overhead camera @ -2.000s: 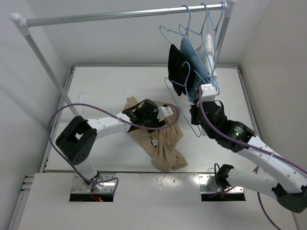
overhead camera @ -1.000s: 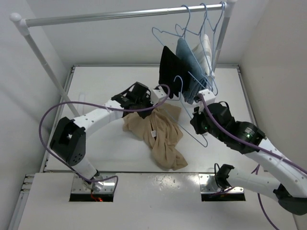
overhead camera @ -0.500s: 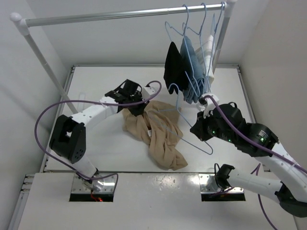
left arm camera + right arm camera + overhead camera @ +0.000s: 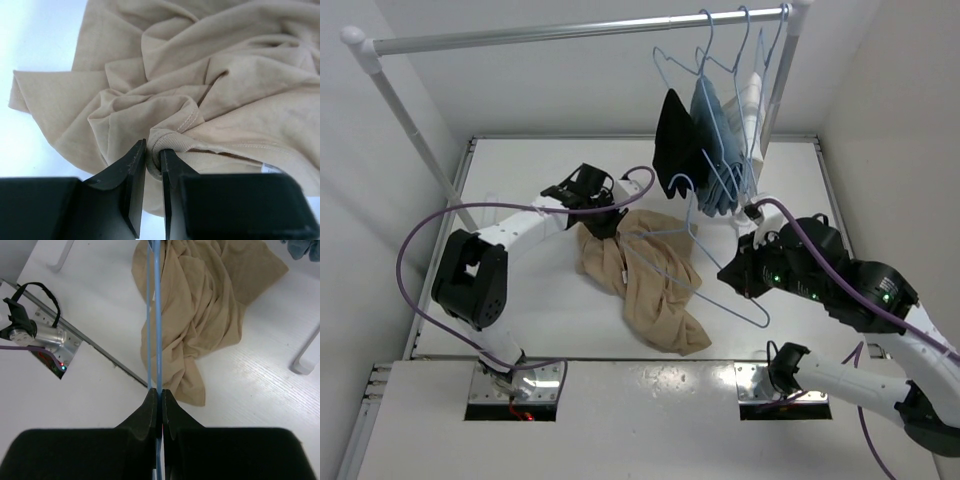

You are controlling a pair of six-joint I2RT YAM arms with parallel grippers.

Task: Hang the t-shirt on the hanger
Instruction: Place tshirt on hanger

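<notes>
**Top external.** T-shirt (image 4: 655, 285) lies crumpled on the table (image 4: 520, 170), roughly mid-table, and runs from its upper end down towards the near edge. L gripper (image 4: 605, 222) is at the shirt's upper-left edge, touching the cloth. Jaw state can't be read from this view. R gripper (image 4: 738, 277) is just right of the shirt and grips the hanger (image 4: 693, 212). Hanger is tilted, with its frame over the shirt's right half and its hook beyond the shirt's upper end. Clothes rail (image 4: 570, 30) is well beyond the shirt. A black garment (image 4: 672, 135) and a blue garment (image 4: 712, 110) hang on it, up and right of the shirt.

**L wrist.** L gripper (image 4: 152, 156) jaws are narrow, pinching a rolled, stitched hem of the t-shirt (image 4: 200, 75). Rest of the cloth is bunched in folds beyond the fingers.

**R wrist.** R gripper (image 4: 157, 392) jaws are nearly closed, clamped on the hanger (image 4: 154, 315) wire. Wire is seen edge-on, running straight away from the fingers over the left edge of the t-shirt (image 4: 205, 315). Can't tell if wire touches cloth. Shirt is flat on the table in folds.
</notes>
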